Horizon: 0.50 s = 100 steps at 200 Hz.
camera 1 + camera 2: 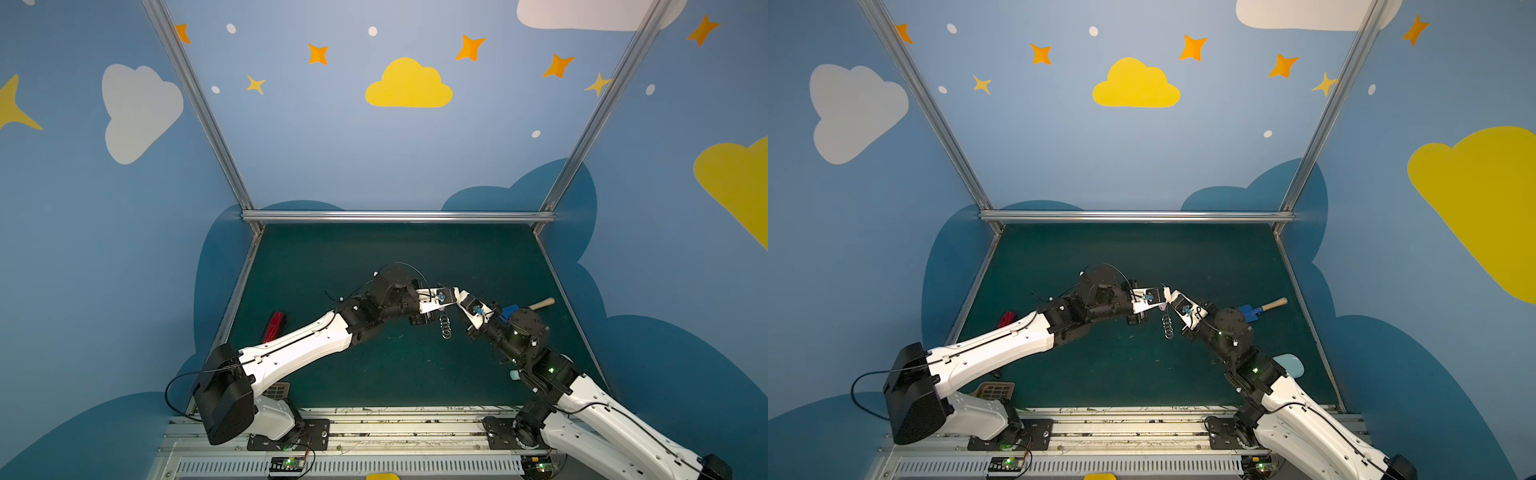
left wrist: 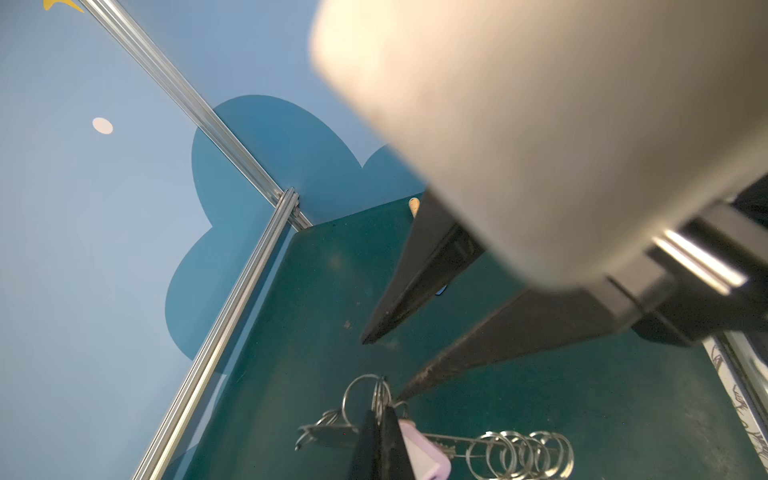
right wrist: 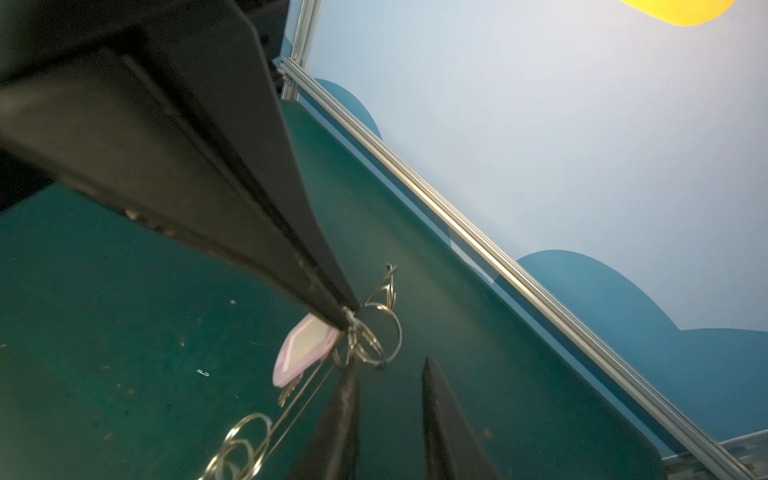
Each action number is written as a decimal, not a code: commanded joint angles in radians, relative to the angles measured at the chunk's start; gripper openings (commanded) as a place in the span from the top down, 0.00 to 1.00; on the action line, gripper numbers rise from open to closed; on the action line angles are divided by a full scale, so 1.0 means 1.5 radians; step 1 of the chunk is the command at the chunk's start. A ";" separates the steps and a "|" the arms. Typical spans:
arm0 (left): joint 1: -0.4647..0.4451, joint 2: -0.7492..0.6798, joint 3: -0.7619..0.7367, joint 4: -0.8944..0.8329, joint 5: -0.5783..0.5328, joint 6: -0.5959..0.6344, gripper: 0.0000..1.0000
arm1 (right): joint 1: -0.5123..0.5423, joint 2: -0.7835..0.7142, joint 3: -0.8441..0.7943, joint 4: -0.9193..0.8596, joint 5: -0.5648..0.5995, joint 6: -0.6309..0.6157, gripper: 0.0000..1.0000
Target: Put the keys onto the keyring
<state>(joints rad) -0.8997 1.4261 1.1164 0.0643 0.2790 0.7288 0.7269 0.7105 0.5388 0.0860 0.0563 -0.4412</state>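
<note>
both arms meet over the middle of the dark green table (image 1: pixel 374 374), and the flat grey keyring plate with its row of small silver split rings (image 1: pixel 445 326) hangs between the two grippers. in both wrist views the plate is seen only from its thin edge. the left gripper (image 2: pixel 380 440) is clenched. its two black fingers are pressed together on a silver ring at the upper end of the keyring, and the right wrist view shows the same pinch from the other side. the right gripper (image 3: pixel 390 365) is released and grasps nothing: its two black pointed fingers stand apart, with bare table visible in the gap. one of its fingertips (image 2: pixel 419 384) touches the bunch of rings just beside the left gripper's grip, and the other fingertip is free. the small silver key with the pale pinkish-white plastic head (image 3: pixel 305 353) hangs just beside the left gripper's tip, close against the plate, with its blade pointing toward the row of split rings. i cannot tell whether the key is already threaded on a ring. a red oblong gadget (image 1: pixel 273 326) lies on the table near the left arm. a small blue spade with a wooden handle (image 1: pixel 1262 308) lies behind the right arm, and a pale blue plastic spatula (image 1: pixel 1289 365) lies beside that arm, partly hidden by it.
</note>
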 commanded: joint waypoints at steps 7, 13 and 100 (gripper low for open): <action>-0.005 -0.012 0.013 -0.003 0.008 0.011 0.96 | -0.003 0.005 0.008 -0.004 -0.060 0.020 0.72; -0.004 -0.012 0.012 -0.003 0.009 0.011 0.96 | -0.003 0.004 0.007 -0.006 -0.061 0.020 0.72; -0.005 -0.019 0.009 -0.005 0.021 0.013 0.96 | -0.013 0.028 0.017 -0.011 -0.054 0.043 0.80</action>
<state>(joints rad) -0.9016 1.4250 1.1164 0.0555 0.2855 0.7330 0.7147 0.7494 0.5388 0.0711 -0.0196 -0.4057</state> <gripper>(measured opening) 0.047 0.208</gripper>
